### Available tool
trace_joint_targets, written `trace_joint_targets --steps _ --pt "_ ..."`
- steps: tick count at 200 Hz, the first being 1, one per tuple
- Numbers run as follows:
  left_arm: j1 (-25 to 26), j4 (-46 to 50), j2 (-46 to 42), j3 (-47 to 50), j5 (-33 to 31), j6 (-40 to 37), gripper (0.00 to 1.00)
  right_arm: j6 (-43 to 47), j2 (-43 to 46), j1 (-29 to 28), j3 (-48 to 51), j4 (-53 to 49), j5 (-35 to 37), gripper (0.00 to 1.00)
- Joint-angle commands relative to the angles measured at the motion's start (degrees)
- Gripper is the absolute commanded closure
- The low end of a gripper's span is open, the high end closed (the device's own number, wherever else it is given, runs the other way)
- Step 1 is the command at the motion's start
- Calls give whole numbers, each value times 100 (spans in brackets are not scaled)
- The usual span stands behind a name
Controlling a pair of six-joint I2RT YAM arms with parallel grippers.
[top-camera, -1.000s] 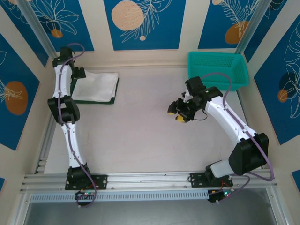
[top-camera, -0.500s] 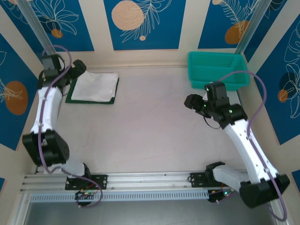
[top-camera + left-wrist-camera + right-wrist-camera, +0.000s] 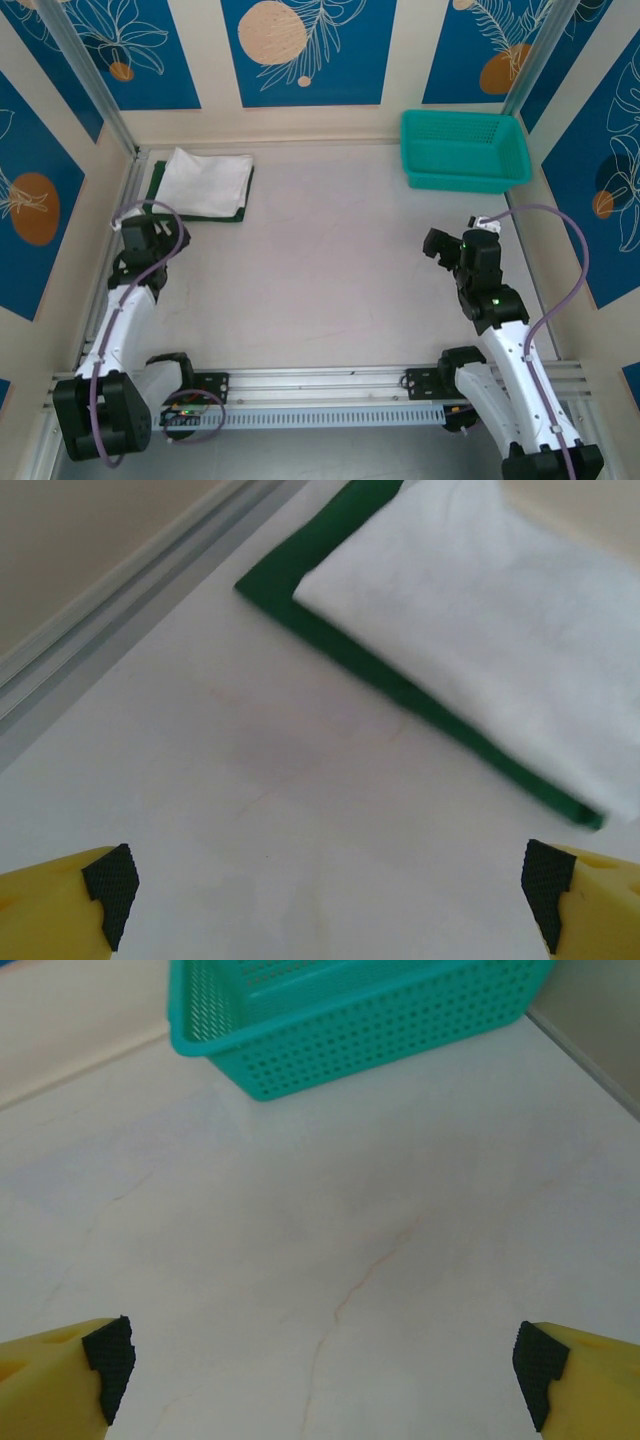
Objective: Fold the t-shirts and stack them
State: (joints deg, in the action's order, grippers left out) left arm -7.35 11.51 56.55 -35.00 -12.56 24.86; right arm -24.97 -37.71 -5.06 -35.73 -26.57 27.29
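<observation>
Tabletop (image 3: 320,290), pale with faint marbling, seen from above, with two white robot arms mounted side by side at its near edge. The white t-shirt (image 3: 205,180) lies folded into a neat rectangle in the far left corner of the table. It rests on top of the dark green t-shirt (image 3: 300,558), which is also folded flat. The green cloth shows as a narrow border along the left and near edges of the white one.

The left gripper (image 3: 328,885) hovers well above bare table just short of the stack, close to its near left corner and not touching it. Its jaws stand wide apart with nothing between them. The yellow fingers (image 3: 50,910) with black pads sit at the bottom corners of the left wrist view.

The right gripper (image 3: 322,1360) is on the right side of the table, over bare surface. Its jaws are likewise spread wide and hold nothing.

A teal mesh basket (image 3: 465,180) stands in the far right corner. It is ahead of the right gripper and apart from it. The shirt stack and the basket are well apart, at opposite far corners.
</observation>
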Motion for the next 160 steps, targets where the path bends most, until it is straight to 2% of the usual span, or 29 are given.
trace_joint_targets --steps 1,11,40,61,76,89,110,135,160 --pt "20 -598 -142 459 -508 -505 0 153 -98 449 343 461 -601 1" --pt "13 -681 -111 566 -662 -509 0 160 -270 600 431 678 -644 1" --pt "15 -1184 230 699 -930 -436 0 964 -694 681 687 1836 -839 1" --pt "15 -2102 857 822 -728 -624 0 1653 -1208 821 904 2769 -1486 1" --pt "47 -2563 1401 687 -198 -991 0 1562 -1706 892 907 3117 -1567 1" --pt "136 -2742 1733 568 -90 -1250 0 1420 -2188 1001 809 3197 -1820 1" --pt "212 -3220 2040 610 119 -1636 0 1167 -2745 1042 721 3288 -1833 1" --pt "242 -3769 2109 849 225 -1692 0 1135 -3056 1031 996 3905 -1455 1" --pt "285 -4181 2340 813 412 -1660 0 1237 -3456 954 866 4240 -1513 1"
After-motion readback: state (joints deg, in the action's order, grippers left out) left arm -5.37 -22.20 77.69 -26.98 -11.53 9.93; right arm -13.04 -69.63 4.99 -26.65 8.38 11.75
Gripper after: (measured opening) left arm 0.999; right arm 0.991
